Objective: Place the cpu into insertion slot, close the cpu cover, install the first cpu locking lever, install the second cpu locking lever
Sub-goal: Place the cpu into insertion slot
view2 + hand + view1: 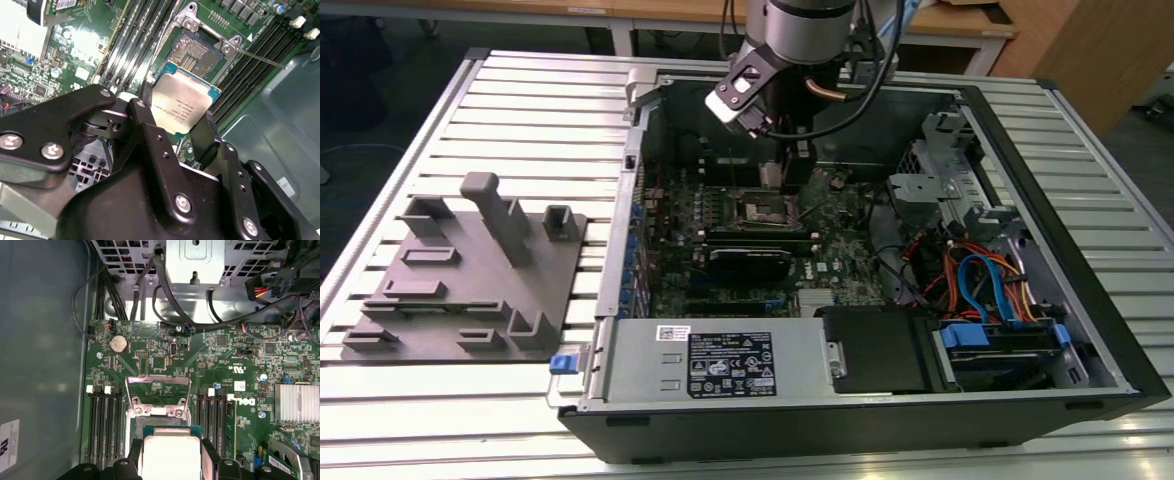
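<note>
In the exterior view the gripper (pixel 775 172) hangs inside the open computer case (pixel 854 430) on the bench (pixel 480 400), just over the insertion slot (pixel 767 207), with the case walls well apart from it. In the second wrist view its fingers (pixel 150 135) clamp two opposite edges of the cpu (pixel 184 102), beside the bare slot between rows of memory slots (pixel 135 35). In the first wrist view the cpu cover (pixel 158 378) stands raised past the slot's far edge.

I see a ribbed silver metal table (pixel 480 90). On it sit an open black computer case (pixel 854 432) and, at the exterior view's left, a grey moulded fixture plate (pixel 460 295).
</note>
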Controlling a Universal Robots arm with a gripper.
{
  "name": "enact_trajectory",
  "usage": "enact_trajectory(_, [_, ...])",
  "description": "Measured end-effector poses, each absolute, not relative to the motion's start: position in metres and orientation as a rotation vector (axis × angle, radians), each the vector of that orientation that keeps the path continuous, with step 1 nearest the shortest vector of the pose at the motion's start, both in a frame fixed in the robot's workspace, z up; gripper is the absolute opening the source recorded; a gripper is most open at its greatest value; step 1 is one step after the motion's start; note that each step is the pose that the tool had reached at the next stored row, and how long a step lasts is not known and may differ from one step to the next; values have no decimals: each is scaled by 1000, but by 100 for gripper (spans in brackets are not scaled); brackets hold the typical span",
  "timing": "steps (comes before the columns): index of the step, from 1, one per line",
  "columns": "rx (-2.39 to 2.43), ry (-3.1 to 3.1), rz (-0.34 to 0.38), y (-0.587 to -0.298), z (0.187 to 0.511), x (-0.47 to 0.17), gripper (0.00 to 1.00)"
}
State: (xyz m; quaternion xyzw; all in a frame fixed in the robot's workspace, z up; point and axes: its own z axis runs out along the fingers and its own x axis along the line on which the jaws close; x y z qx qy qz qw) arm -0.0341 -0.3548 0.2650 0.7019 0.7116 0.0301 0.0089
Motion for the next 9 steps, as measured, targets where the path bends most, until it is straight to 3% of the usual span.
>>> enact_trajectory(9, [2172, 2238, 100, -351, 249, -35, 54])
